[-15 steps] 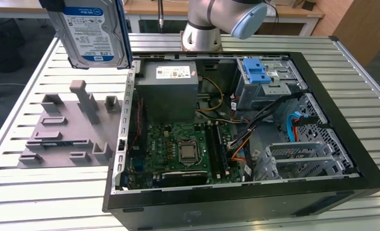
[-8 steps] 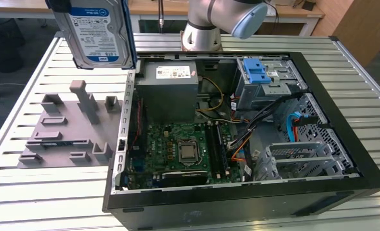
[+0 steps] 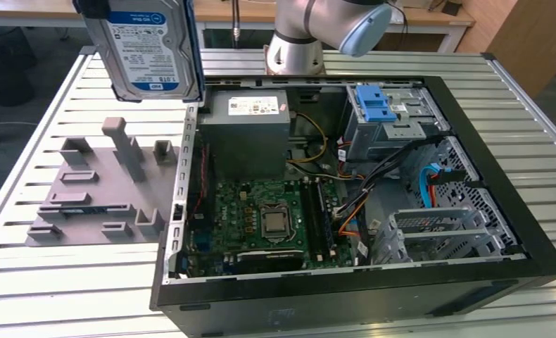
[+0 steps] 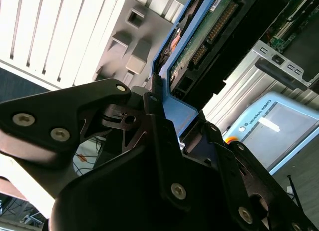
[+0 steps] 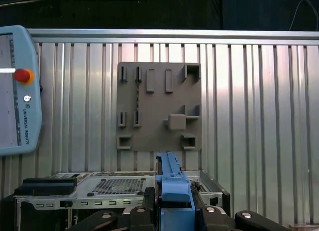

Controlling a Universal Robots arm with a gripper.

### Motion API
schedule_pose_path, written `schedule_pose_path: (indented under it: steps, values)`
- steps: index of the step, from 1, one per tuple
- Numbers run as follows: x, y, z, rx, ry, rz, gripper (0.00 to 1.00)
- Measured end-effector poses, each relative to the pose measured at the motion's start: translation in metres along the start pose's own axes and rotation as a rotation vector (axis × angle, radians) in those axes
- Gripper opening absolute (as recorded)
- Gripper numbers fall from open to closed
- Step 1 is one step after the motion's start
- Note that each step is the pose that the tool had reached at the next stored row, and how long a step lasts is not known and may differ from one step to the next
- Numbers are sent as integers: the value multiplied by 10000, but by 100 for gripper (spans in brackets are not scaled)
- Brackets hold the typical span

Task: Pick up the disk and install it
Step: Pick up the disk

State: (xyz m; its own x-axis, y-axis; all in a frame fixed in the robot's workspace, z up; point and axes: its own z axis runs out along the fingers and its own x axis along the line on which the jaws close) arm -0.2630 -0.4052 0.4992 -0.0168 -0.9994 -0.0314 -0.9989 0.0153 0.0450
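So the disk point(image 3: 146, 49) is up in the air, standing on edge with its blue-and-white label facing the exterior camera. It hangs at the exterior view's upper left, roughly over where the grey fixture plate point(image 3: 100, 190) meets the wall of the open computer case point(image 3: 353, 289), and it isn't in any bay. The drive cage point(image 3: 386, 116) with the blue latch is over on the exterior view's right side of the case, well apart from the disk. The arm point(image 3: 302, 35) rises behind the case.

In the second wrist view the gripper point(image 4: 180, 116) has its jaws pinched onto one end of the disk, one black jaw pressing in from each side of the blue rail. The green circuit-board face runs away from the jaws toward the case.

The first wrist view shows the blue rail edge sticking out dead centre between the jaws. Past it you can see the fixture plate lying flat on the slatted metal table point(image 5: 259, 116), and a teach pendant point(image 5: 17, 91) off to one side.
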Motion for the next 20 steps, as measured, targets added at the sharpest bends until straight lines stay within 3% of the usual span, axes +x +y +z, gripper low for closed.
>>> schedule_pose_path:
  steps: [20]
  values:
    - [109, -220, -13, 0, 0, 1, 37]
